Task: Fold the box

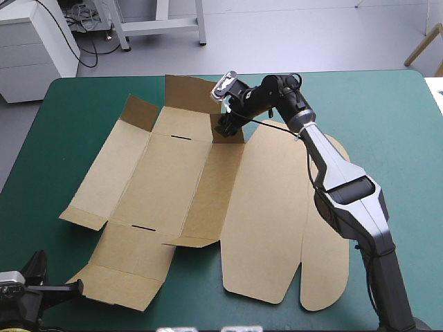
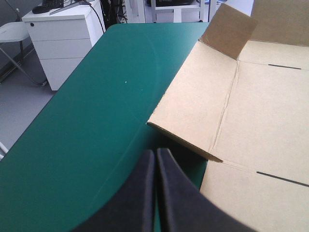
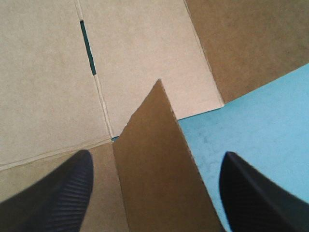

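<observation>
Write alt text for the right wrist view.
The right arm's black fingers stand open on either side of a raised flap of the brown box. Beyond it the box's panels lie flat, with a narrow slot in a crease, and the teal-green cover shows beside the flap.

Overhead view, two nearer wrist views, box (image 1: 173, 180) in all

Box (image 1: 208, 200): on table (image 1: 387, 117), centre.
Right gripper (image 1: 227, 126): above box's far edge, astride an upright flap (image 3: 159, 159).
Left gripper (image 2: 155, 157): table's near-left corner, just off the box.
</observation>
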